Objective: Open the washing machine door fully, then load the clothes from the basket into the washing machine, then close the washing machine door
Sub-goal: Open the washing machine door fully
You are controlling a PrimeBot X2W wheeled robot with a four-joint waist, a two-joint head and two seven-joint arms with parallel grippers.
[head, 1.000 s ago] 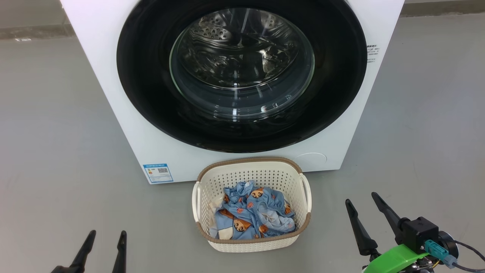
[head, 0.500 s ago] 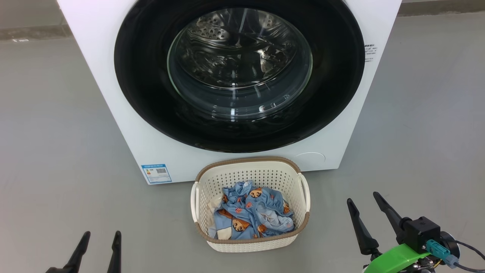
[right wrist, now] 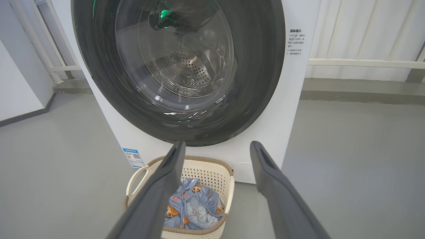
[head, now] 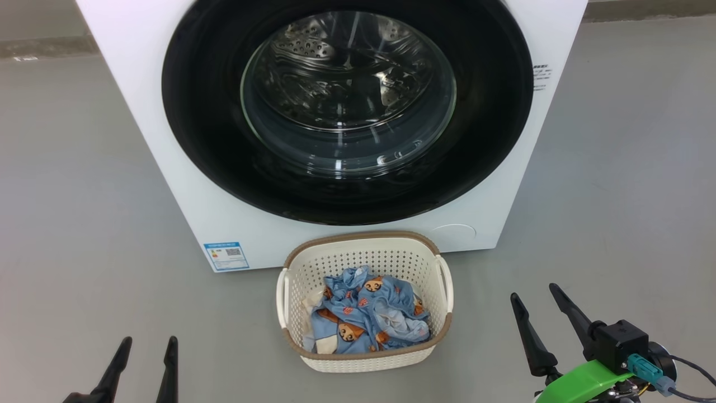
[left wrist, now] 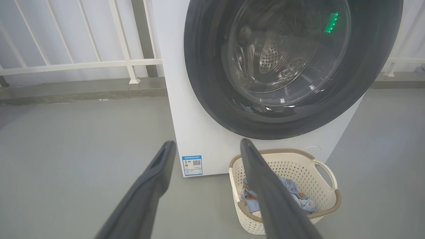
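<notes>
On the floor (head: 84, 196) just before the machine (head: 268, 240), the basket (head: 358, 238) holds the clothes (head: 366, 316); the door (head: 347, 101) is shut. Your left fingers (head: 114, 366) and right fingers (head: 528, 336) stand wide, empty. Opening comes first: reach for the door's edge.

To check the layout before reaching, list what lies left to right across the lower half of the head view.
left pincer → blue sticker → basket → right pincer
</notes>
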